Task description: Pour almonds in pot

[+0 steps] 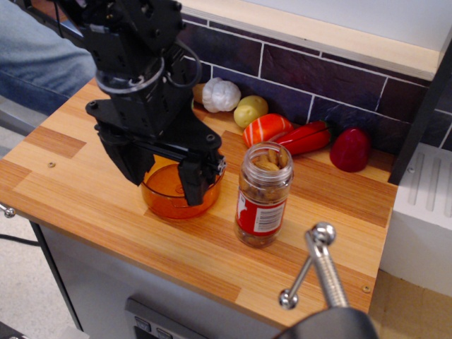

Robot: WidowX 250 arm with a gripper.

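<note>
The almonds [267,161] are small brown nuts inside a clear plastic jar [262,203] with a red-and-white label. The jar stands upright and open-topped near the middle of the wooden counter. The pot [169,192] is a shallow translucent orange bowl just left of the jar; it looks empty. My black gripper [164,178] hangs over the pot with its two fingers spread wide, one at the pot's left rim and one at its right rim. It holds nothing. The jar is a short gap to its right.
Toy foods line the tiled back wall: a white garlic [221,94], a yellow lemon [250,110], an orange-striped piece [266,128], a red chilli [308,137] and a red pepper [349,149]. A metal lever [318,272] pokes up at front right. A white appliance [424,212] stands right.
</note>
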